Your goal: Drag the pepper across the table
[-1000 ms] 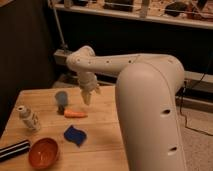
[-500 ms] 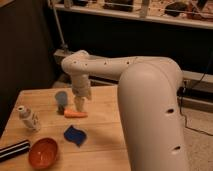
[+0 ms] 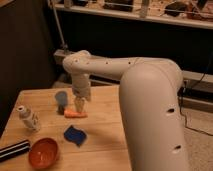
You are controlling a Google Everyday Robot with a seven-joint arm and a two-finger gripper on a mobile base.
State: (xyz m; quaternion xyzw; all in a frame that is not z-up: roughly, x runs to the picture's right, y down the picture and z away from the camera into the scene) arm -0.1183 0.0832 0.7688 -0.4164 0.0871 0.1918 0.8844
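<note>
The pepper (image 3: 75, 114) is a slim orange tapered piece lying flat near the middle of the light wooden table (image 3: 105, 137). My gripper (image 3: 80, 105) hangs from the white arm straight down over the pepper's right half, its tips well above it. A flat dark-blue wavy piece (image 3: 74, 135) lies a little in front of the pepper.
A round orange bowl (image 3: 43, 152) sits at the front left. A small white bottle (image 3: 28, 119) stands at the left. A grey-blue cup-like object (image 3: 61, 98) stands just left of the gripper. A dark striped object (image 3: 13, 149) lies at the front-left edge. My large white arm (image 3: 150, 110) covers the table's right side.
My gripper has moved left and down, from beside the pepper's right end to directly over it. The pepper has not visibly moved.
</note>
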